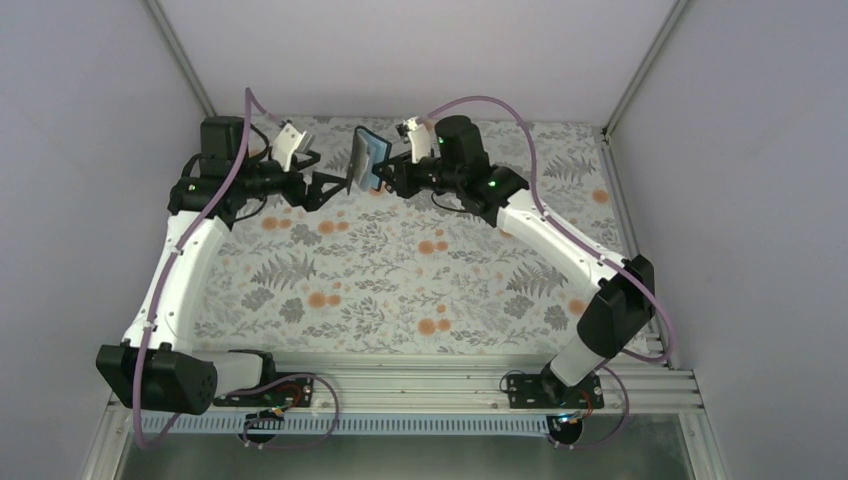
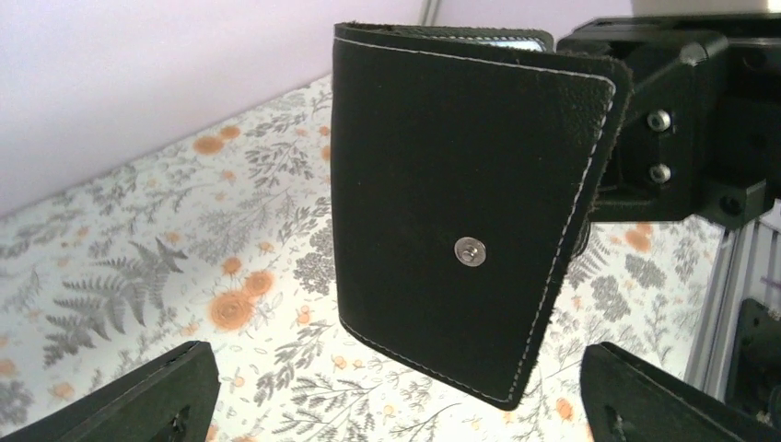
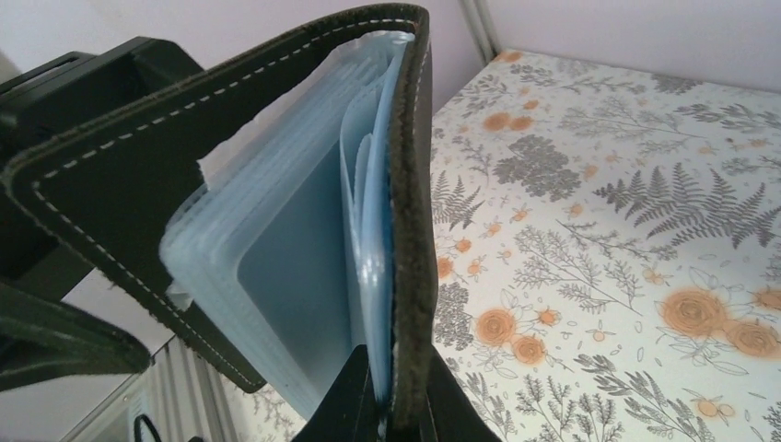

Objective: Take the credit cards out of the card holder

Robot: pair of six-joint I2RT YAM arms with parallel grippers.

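Observation:
The card holder [image 1: 364, 160], a black stitched wallet, hangs upright in the air at the back of the table. My right gripper [image 3: 405, 405] is shut on one of its covers, together with a pale blue plastic sleeve [image 3: 304, 267]. The other cover [image 3: 138, 184] is splayed partly open, and several translucent sleeves fan out between the two. The credit cards are hidden inside the sleeves. In the left wrist view the holder's black outer face [image 2: 442, 166] has a metal snap [image 2: 470, 251]. My left gripper [image 2: 396, 405] is open just short of its lower corner, with nothing between the fingers [image 2: 138, 396].
A floral cloth [image 1: 400, 270] covers the table. An aluminium rail [image 1: 420, 385] with both arm bases runs along the near edge. Pale walls close in the back and sides. The right gripper's black body [image 2: 691, 120] sits close to the right of the holder.

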